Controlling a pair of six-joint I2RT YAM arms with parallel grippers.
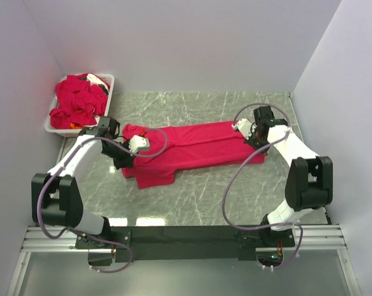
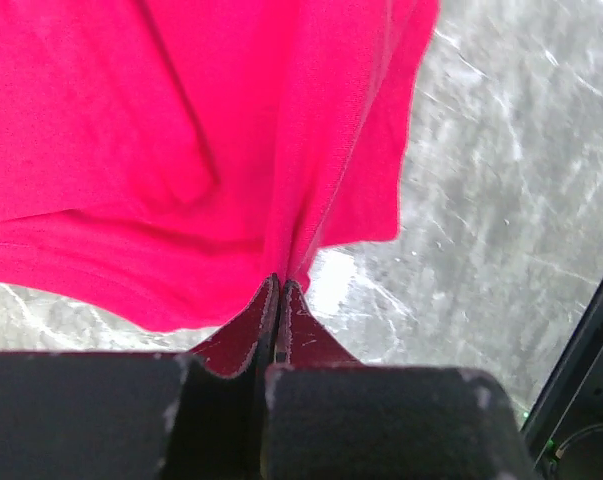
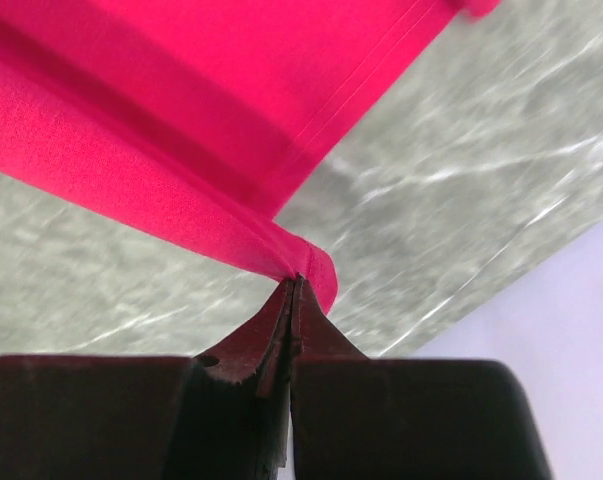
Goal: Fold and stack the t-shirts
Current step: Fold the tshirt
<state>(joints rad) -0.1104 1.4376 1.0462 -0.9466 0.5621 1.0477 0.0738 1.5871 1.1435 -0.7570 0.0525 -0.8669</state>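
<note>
A crimson-red t-shirt (image 1: pixel 195 148) lies stretched lengthwise across the middle of the table, partly folded. My left gripper (image 1: pixel 129 147) is shut on its left end, and the left wrist view shows the fabric (image 2: pixel 181 150) pinched at the fingertips (image 2: pixel 279 290). My right gripper (image 1: pixel 250 131) is shut on the shirt's right end, and the right wrist view shows a folded hem corner (image 3: pixel 316 275) pinched between the closed tips, held just above the table. More red t-shirts (image 1: pixel 79 102) are heaped in the bin.
A white plastic bin (image 1: pixel 108 83) stands at the back left corner against the wall. The grey marbled table top (image 1: pixel 192 197) runs to white walls at the left, back and right. Cables loop off both arms.
</note>
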